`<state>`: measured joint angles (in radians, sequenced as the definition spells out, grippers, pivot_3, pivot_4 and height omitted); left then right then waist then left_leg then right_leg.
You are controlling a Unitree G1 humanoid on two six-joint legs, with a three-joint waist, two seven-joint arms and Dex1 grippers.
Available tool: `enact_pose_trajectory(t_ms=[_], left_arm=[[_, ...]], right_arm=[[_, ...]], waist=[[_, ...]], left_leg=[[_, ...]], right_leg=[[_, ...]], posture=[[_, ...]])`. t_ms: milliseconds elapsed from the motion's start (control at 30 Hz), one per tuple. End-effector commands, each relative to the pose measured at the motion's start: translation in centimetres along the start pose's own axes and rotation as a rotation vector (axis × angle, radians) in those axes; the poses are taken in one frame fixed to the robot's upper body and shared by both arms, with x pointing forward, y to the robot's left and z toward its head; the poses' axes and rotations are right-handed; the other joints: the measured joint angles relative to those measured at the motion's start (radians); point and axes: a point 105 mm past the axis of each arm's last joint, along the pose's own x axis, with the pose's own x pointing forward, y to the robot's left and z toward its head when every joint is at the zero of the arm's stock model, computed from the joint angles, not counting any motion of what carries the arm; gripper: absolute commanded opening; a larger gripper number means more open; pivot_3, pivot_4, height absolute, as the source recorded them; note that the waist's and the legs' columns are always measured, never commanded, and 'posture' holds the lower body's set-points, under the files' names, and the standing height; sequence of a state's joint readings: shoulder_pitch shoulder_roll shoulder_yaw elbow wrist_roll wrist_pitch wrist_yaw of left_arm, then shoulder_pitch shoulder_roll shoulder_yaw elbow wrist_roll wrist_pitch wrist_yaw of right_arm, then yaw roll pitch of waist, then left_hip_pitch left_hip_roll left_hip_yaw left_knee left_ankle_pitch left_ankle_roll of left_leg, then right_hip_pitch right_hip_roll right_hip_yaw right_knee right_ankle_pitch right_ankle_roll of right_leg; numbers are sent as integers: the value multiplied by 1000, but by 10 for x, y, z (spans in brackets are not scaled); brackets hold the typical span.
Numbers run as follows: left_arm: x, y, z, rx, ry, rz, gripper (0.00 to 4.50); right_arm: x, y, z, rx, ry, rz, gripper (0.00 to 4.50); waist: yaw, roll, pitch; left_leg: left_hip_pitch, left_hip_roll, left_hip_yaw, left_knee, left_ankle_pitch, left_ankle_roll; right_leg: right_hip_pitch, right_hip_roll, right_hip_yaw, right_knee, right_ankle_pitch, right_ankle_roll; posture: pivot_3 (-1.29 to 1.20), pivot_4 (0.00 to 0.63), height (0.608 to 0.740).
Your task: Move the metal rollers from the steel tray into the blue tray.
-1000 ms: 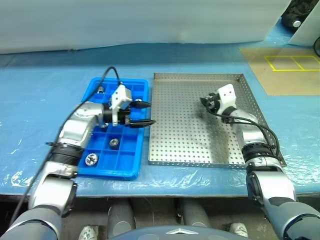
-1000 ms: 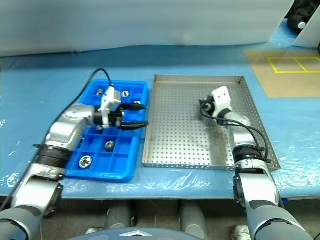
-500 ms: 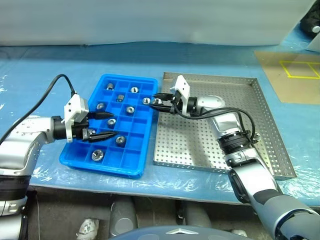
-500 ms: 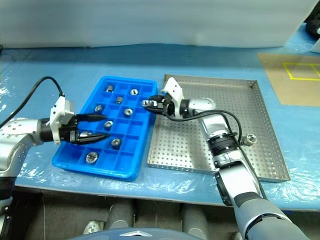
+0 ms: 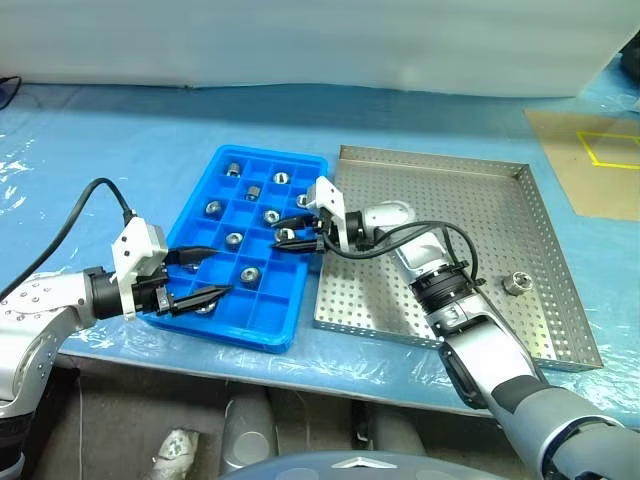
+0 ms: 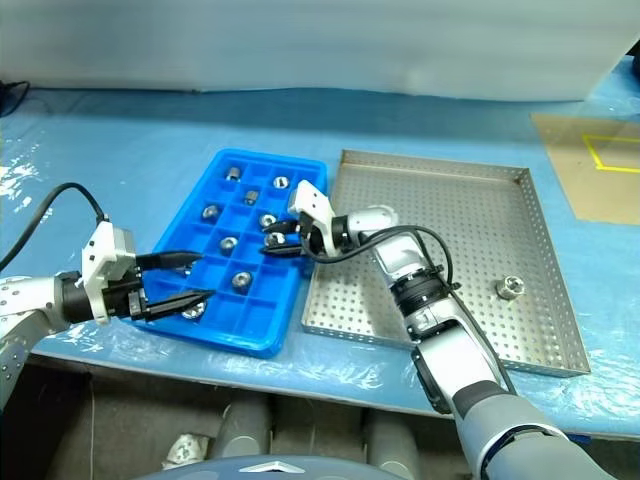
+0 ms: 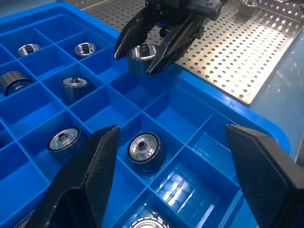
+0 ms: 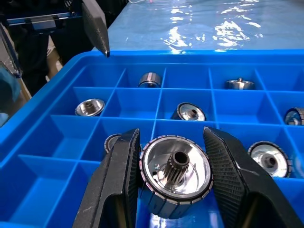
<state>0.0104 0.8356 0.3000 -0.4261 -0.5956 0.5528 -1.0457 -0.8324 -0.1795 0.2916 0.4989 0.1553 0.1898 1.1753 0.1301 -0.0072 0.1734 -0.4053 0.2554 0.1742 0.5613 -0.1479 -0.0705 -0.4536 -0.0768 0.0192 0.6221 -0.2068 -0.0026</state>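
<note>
Steel tray (image 5: 450, 250) sits just right of the blue tray (image 5: 285, 335), one roller (image 5: 514, 283) left inside; right hand (image 5: 288, 230) pinches a roller (image 8: 175, 175) over the blue tray; left hand (image 5: 203, 277) spread at its near edge.

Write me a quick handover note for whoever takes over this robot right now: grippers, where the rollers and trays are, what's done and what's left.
Right gripper: shut on a metal roller, held over the blue tray, near the edge that faces the steel tray.
Left gripper: open and holding nothing, at the blue tray's near corner.
Done: several rollers already sit in separate compartments of the blue tray.
Left: set the held roller down in a free compartment, then fetch the last roller, which lies near the steel tray's right rim.
</note>
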Motion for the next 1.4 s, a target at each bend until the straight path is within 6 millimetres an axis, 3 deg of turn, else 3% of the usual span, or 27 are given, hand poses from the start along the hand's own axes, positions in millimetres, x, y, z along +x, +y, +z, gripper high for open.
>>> enact_pose_trajectory(t_ms=[33, 133, 367, 600, 767, 900, 1033, 1167, 1400], left_arm=[[0, 1, 12, 46, -25, -4, 3741], [4, 3, 14, 51, -30, -16, 3741], [29, 10, 27, 80, -90, -72, 3741], [73, 15, 43, 104, -179, -187, 3741], [114, 3, 54, 129, -229, -366, 3741], [133, -4, 58, 146, -248, -452, 3741], [156, -17, 62, 155, -272, -550, 3741], [165, -22, 63, 158, -287, -590, 3741], [164, -22, 60, 150, -290, -588, 3741]], right_arm=[[0, -1, 1, -18, -10, -4, 2693], [-1, -8, 0, -23, 0, -55, 3704], [-28, -27, 16, -51, -48, -201, 3704], [-97, -51, 22, -80, -37, -494, 3704], [-184, -32, -4, -29, 97, -710, 3704], [-224, -11, -14, 13, 175, -812, 3704], [-282, 13, -37, 99, 255, -1016, 3704], [-303, 23, -56, 170, 265, -1134, 3704], [-309, 21, -87, 288, 234, -1204, 3704]], waist=[[0, 0, 0], [-1, 0, 0], [-1, 0, 0], [-11, -1, 0], [-21, -1, -1], [-68, -1, -1], [-100, 0, -1], [-136, 0, -1], [-151, 0, -1]], left_leg=[[0, 0, 0, 0, 0, -1], [1, 1, 0, 0, 1, -1], [0, 0, -1, 1, 4, -6], [1, -1, -1, 3, 4, -7], [1, -2, -1, 3, 4, -6], [4, -5, 0, 3, 3, -4], [9, -5, 1, 4, 3, -3], [19, -6, 3, 6, -3, 5], [19, -7, 3, 10, -4, 7]], right_leg=[[0, 0, 0, 0, 0, 0], [0, 1, 0, 1, 0, 0], [0, 2, 0, 2, 0, -1], [1, 2, 2, 4, 1, -1], [4, 3, 8, 2, 1, 0], [4, 3, 10, 0, 4, 5], [7, 3, 11, 1, 3, 3], [17, 2, 12, -3, 3, 4], [18, 2, 13, -3, 3, 6]], posture=[[255, 150, 740], [239, 150, 740], [144, 150, 740], [-51, 150, 740], [-203, 150, 740], [-290, 150, 740], [-373, 150, 740], [-397, 150, 740], [-381, 150, 740]])
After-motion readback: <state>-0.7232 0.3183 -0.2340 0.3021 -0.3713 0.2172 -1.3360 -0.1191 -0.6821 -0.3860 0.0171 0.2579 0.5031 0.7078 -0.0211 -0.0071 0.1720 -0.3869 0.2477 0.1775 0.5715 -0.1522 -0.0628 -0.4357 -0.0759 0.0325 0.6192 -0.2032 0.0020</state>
